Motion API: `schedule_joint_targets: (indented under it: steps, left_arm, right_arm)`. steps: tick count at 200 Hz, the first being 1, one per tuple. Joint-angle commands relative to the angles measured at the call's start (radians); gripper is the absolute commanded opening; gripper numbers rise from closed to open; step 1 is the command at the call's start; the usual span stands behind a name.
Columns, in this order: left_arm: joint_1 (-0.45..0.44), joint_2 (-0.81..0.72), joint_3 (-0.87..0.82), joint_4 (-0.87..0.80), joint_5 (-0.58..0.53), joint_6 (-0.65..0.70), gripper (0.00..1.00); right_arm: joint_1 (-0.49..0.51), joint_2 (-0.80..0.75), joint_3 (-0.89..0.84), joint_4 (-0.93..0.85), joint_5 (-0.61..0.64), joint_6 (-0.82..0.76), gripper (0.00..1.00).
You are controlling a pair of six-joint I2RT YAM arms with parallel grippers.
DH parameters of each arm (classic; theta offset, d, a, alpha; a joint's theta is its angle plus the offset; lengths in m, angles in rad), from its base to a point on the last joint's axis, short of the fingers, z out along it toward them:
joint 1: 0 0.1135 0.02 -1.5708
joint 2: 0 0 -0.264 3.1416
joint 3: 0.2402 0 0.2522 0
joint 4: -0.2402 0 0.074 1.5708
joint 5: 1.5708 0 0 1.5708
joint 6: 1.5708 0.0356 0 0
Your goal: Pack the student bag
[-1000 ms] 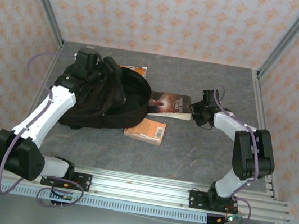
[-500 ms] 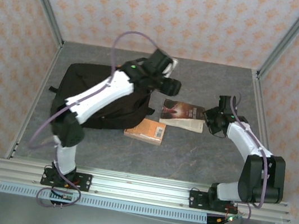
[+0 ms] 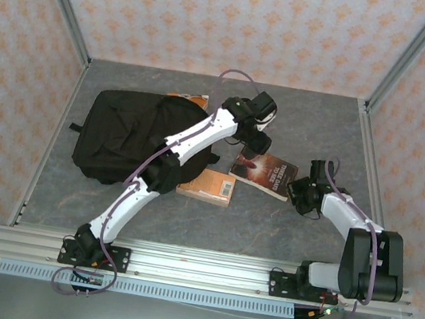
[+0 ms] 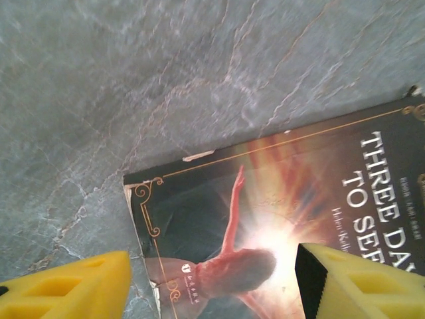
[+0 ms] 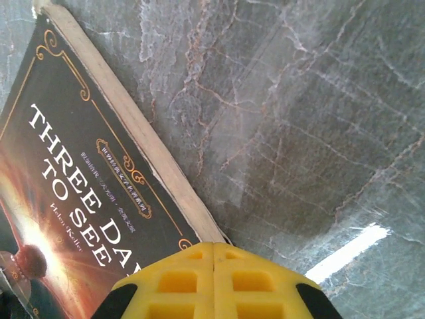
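**Both tools at the dark paperback, student bag lying off to the left**

On the left half of the grey marbled desk (image 3: pixel 316 119): the student bag (image 3: pixel 131 134), black and soft, lying flat, far larger than any book. Zipped or unzipped: cannot tell from above.

Stretched out past the bag's right side on a long white arm: the left tool (image 3: pixel 262 141), pointing down over the far left corner of the dark paperback (image 3: pixel 265 173). Seen from its own wrist camera, the left tool (image 4: pixel 212 286) stands well open and grips nothing. One yellow finger (image 4: pixel 66 289) over bare desk, the other over the cover. Touching the cover or just above it: cannot tell.

Title on the dark paperback (image 4: pixel 285 219): "Three Days to See", beside a glowing figure with one arm raised. Lies flat near the middle of the desk, turned at a slant, only a small gap from the bag.

At the paperback's right corner: the right tool (image 3: pixel 300 195), low over the desk. From its wrist camera, the right tool (image 5: pixel 212 279) has both yellow fingers pressed together with nothing between them, right at the paperback's pale page edge (image 5: pixel 133 126). Contact with that edge: not clear.

Just in front of the bag's near right edge, to the right of the left arm: an orange book (image 3: pixel 210 185), flat, just beside the paperback's left corner.

Behind the bag's top edge: a second orange book (image 3: pixel 190 99), mostly hidden
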Motion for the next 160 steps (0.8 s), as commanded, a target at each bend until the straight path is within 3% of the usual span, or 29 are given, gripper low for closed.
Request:
schedule_joint_targets:
  steps: [1, 42, 74, 93, 114, 144, 160]
  left_arm:
    - [0.013, -0.003, 0.001, 0.005, 0.052, -0.017, 0.68]
    - [0.006, -0.025, -0.035, -0.005, 0.097, -0.005, 0.67]
    - [-0.052, -0.161, -0.239, 0.085, 0.099, 0.272, 0.67]
    - [-0.098, -0.23, -0.382, 0.13, 0.067, 0.493, 0.64]
    - [-0.124, -0.244, -0.434, 0.116, 0.051, 0.649, 0.66]
    - [-0.14, -0.213, -0.392, 0.051, 0.073, 0.735, 0.69]
    - [-0.162, -0.211, -0.418, 0.078, 0.01, 0.782, 0.69]
  right_arm:
    - [-0.011, -0.022, -0.001, -0.003, 0.032, -0.027, 0.0]
    - [-0.028, -0.052, 0.061, -0.029, -0.006, -0.032, 0.0]
    - [-0.028, -0.057, 0.118, -0.085, -0.016, -0.056, 0.0]
    - [-0.032, -0.098, 0.142, -0.174, 0.075, -0.087, 0.16]
    - [-0.049, -0.174, 0.146, -0.232, 0.155, -0.106, 0.31]
    - [-0.051, -0.252, 0.162, -0.286, 0.224, -0.141, 0.37]
    - [-0.051, -0.265, 0.165, -0.295, 0.219, -0.151, 0.38]
